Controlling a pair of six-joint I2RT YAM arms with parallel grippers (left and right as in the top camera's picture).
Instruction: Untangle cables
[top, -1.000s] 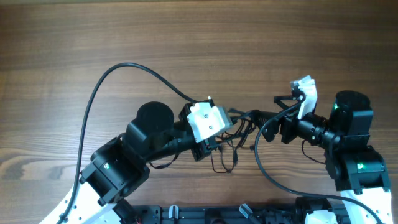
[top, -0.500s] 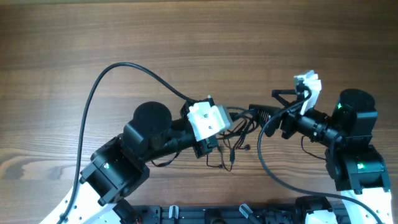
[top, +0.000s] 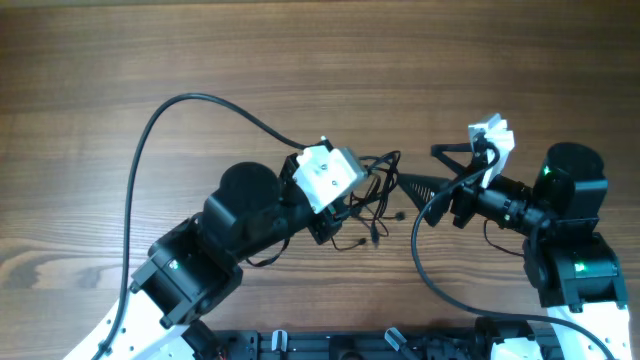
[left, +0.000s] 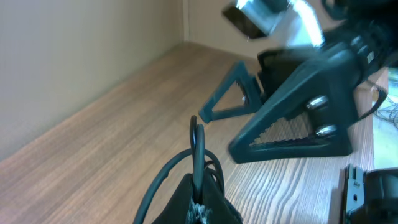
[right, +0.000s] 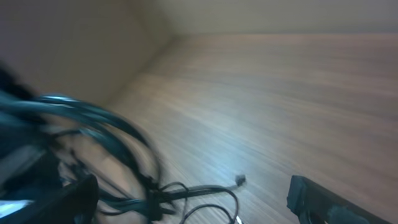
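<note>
The cables (top: 378, 190) are a small knot of thin black cords held up above the wooden table between my two grippers. My left gripper (top: 350, 200) sits under its white camera mount and is shut on one black cord; in the left wrist view the fingers (left: 198, 188) pinch the cord (left: 197, 146), which loops up from them. My right gripper (top: 420, 168) is open, with its two triangular fingers just right of the knot and nothing between them. In the right wrist view the fingers (right: 196, 202) stand wide apart with loose strands (right: 186, 191) and a small plug end (right: 240, 180) lying ahead, blurred.
The left arm's thick black cable (top: 165, 125) arcs over the table's left half. The right arm's thick cable (top: 418, 250) loops down beside its wrist. A black base rail (top: 400, 345) runs along the front edge. The right gripper's fingers (left: 292, 124) show in the right part of the left wrist view.
My left gripper has moved slightly toward the far side of the table with the cord in it, and the knot has drawn away from the right gripper's fingers. The right arm has barely moved.
</note>
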